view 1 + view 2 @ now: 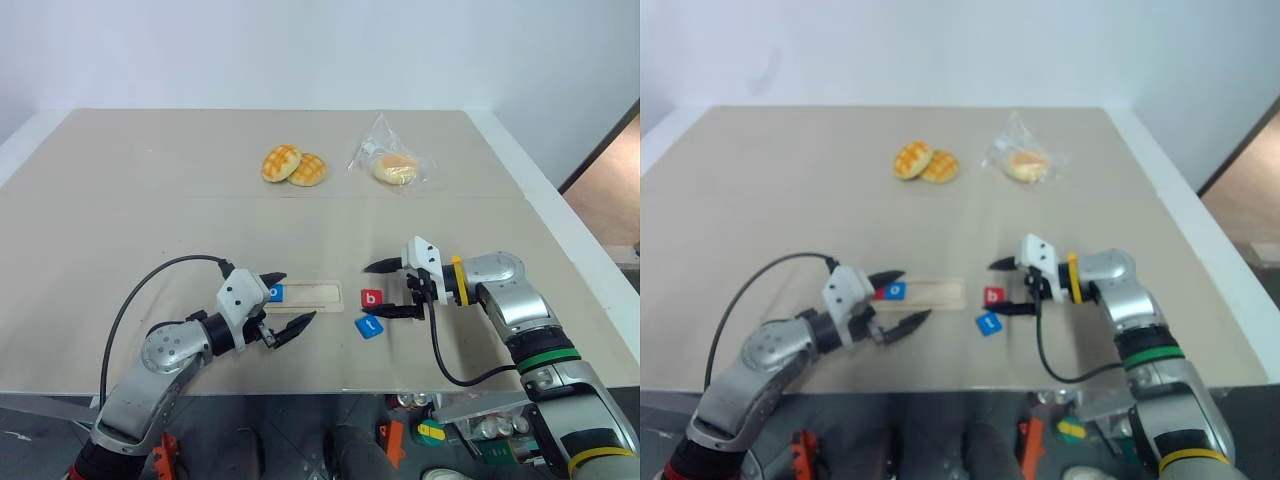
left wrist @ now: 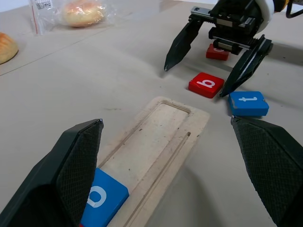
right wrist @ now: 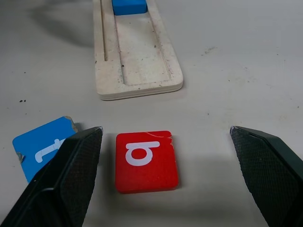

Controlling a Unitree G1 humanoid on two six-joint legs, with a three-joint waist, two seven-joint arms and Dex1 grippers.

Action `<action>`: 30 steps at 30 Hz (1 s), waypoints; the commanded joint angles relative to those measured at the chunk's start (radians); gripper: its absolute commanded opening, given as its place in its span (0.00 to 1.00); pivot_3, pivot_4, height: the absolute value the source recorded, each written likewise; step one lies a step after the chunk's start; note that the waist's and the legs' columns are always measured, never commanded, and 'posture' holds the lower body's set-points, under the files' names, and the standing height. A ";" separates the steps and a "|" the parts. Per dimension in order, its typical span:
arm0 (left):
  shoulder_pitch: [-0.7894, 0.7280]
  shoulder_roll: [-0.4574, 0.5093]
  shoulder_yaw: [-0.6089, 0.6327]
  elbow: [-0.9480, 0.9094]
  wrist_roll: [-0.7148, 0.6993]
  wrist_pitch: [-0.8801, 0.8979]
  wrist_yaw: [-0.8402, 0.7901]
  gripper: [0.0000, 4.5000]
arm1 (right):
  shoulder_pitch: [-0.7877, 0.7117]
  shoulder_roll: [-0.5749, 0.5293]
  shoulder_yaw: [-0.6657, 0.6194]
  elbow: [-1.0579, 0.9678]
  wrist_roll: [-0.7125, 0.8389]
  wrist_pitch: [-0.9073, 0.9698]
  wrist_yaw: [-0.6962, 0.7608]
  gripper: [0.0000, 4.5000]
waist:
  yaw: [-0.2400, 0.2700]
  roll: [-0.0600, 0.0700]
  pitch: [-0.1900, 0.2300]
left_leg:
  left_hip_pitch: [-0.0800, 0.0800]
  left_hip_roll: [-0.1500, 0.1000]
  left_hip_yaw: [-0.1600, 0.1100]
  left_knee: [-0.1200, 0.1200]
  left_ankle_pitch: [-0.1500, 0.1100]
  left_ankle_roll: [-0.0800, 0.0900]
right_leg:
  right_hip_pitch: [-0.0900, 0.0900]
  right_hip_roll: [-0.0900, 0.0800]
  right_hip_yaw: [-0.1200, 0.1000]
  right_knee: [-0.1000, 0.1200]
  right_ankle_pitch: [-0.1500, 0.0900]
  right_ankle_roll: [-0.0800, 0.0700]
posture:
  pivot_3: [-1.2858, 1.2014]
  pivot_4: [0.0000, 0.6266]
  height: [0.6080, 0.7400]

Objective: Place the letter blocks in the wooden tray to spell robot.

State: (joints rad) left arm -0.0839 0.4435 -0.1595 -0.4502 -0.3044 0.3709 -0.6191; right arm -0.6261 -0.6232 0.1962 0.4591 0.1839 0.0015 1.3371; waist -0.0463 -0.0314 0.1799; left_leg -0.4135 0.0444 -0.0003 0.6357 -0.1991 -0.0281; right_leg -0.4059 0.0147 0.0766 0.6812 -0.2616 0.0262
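Note:
The wooden tray point(image 1: 318, 293) lies near the table's front edge, with a blue "o" block point(image 1: 277, 293) in its left end. In the right eye view a sliver of a red block point(image 1: 880, 294) shows just left of the blue one. My left gripper point(image 1: 289, 300) is open, its fingers on either side of that end of the tray. Right of the tray lie a red "b" block point(image 3: 147, 161) and a blue "t" block point(image 3: 45, 146). My right gripper point(image 1: 373, 291) is open, one finger on each side of the "b". Another red block point(image 2: 218, 51) lies under its body.
Two golden buns point(image 1: 294, 166) and a bun in a clear bag point(image 1: 394, 167) sit at the far middle of the table. Both arms reach in across the table's front edge point(image 1: 300, 388). A black cable point(image 1: 150, 285) loops off my left arm.

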 commanded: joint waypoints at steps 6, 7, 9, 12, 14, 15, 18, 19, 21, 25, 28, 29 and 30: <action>-0.010 0.002 0.002 -0.034 0.002 -0.006 -0.001 1.00 | 0.016 -0.003 -0.028 -0.041 0.016 0.043 -0.013 0.94 | 0.000 0.000 0.000 | 0.001 0.000 0.000 0.000 0.000 0.000 | 0.001 0.000 0.000 0.000 0.000 0.000 | 0.52 0.24 1.00; -0.011 0.002 0.001 -0.032 0.003 -0.006 -0.002 1.00 | 0.016 -0.005 -0.028 -0.044 0.018 0.047 -0.011 0.94 | 0.000 0.000 0.000 | 0.001 0.000 0.000 0.000 0.000 0.000 | 0.001 0.000 0.000 0.000 0.000 0.000 | 0.52 0.24 1.00; -0.014 0.002 0.000 -0.029 0.004 -0.007 -0.004 1.00 | 0.016 -0.006 -0.030 -0.051 0.019 0.054 -0.010 0.94 | 0.000 0.000 0.000 | 0.001 0.000 0.000 0.000 0.000 0.000 | 0.001 0.000 0.000 0.000 0.000 0.000 | 0.52 0.24 1.00; -0.018 0.000 -0.005 -0.026 0.005 -0.008 -0.005 1.00 | 0.021 -0.002 -0.036 -0.062 0.028 0.085 -0.021 0.94 | 0.000 0.000 0.000 | 0.001 0.000 0.000 0.000 0.000 0.000 | 0.001 0.000 0.000 0.000 0.000 0.000 | 0.52 0.24 1.00; -0.020 0.000 -0.006 -0.024 0.006 -0.009 -0.006 1.00 | 0.022 0.000 -0.041 -0.058 0.032 0.093 -0.028 0.94 | 0.000 0.000 0.000 | 0.001 0.000 0.000 0.000 0.000 0.000 | 0.001 0.000 0.000 0.000 0.000 0.000 | 0.52 0.24 1.00; -0.021 0.000 -0.006 -0.023 0.006 -0.009 -0.006 1.00 | 0.022 0.000 -0.043 -0.055 0.031 0.092 -0.030 0.94 | 0.000 0.000 0.000 | 0.001 0.000 0.000 0.000 0.000 0.000 | 0.001 0.000 0.000 0.000 0.000 0.000 | 0.52 0.24 1.00; -0.019 0.000 -0.006 -0.023 0.006 -0.006 -0.005 1.00 | 0.026 0.002 -0.052 -0.056 0.041 0.103 -0.042 0.94 | 0.000 0.000 0.000 | 0.001 0.000 0.000 0.000 0.000 0.000 | 0.001 0.000 0.000 0.000 0.000 0.000 | 0.52 0.24 1.00; -0.019 0.000 -0.006 -0.024 0.006 -0.006 -0.005 1.00 | 0.028 0.001 -0.052 -0.058 0.042 0.105 -0.044 0.94 | 0.000 0.000 0.000 | 0.001 0.000 0.000 0.000 0.000 0.000 | 0.001 0.000 0.000 0.000 0.000 0.000 | 0.52 0.24 1.00; -0.019 0.001 -0.006 -0.024 0.006 -0.006 -0.006 1.00 | 0.030 0.003 -0.055 -0.058 0.046 0.109 -0.051 0.94 | 0.000 0.000 0.000 | 0.001 0.000 0.000 0.000 0.000 0.000 | 0.001 0.000 0.000 0.000 0.000 0.000 | 0.52 0.24 1.00; -0.020 -0.001 -0.007 -0.023 0.006 -0.006 -0.005 1.00 | 0.029 0.006 -0.057 -0.054 0.048 0.120 -0.057 0.94 | 0.000 0.000 0.000 | 0.001 0.000 0.000 0.000 0.000 0.000 | 0.001 0.000 0.000 0.000 0.000 0.000 | 0.52 0.24 1.00; -0.021 -0.001 -0.006 -0.023 0.006 -0.005 -0.004 1.00 | 0.028 0.002 -0.058 -0.061 0.051 0.130 -0.049 0.94 | 0.000 0.000 0.000 | 0.001 0.000 0.000 0.000 0.000 0.000 | 0.001 0.000 0.000 0.000 0.000 0.000 | 0.52 0.24 1.00; -0.020 -0.001 -0.006 -0.023 0.005 -0.004 -0.003 1.00 | 0.026 0.001 -0.059 -0.065 0.053 0.136 -0.049 0.94 | 0.000 0.000 0.000 | 0.001 0.000 0.000 0.000 0.000 0.000 | 0.001 0.000 0.000 0.000 0.000 0.000 | 0.52 0.24 1.00; -0.020 -0.002 -0.006 -0.023 0.005 -0.004 -0.003 1.00 | 0.025 0.001 -0.059 -0.068 0.055 0.140 -0.049 0.94 | 0.000 0.000 0.000 | 0.001 0.000 0.000 0.000 0.000 0.000 | 0.001 0.000 0.000 0.000 0.000 0.000 | 0.52 0.24 1.00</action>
State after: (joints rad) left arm -0.0919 0.4437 -0.1644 -0.4498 -0.3029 0.3715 -0.6200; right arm -0.5940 -0.6160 0.1688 0.4250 0.2216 0.1311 1.2824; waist -0.0465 -0.0314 0.1799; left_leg -0.4122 0.0445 0.0001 0.6357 -0.1991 -0.0282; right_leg -0.4052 0.0150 0.0770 0.6815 -0.2615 0.0263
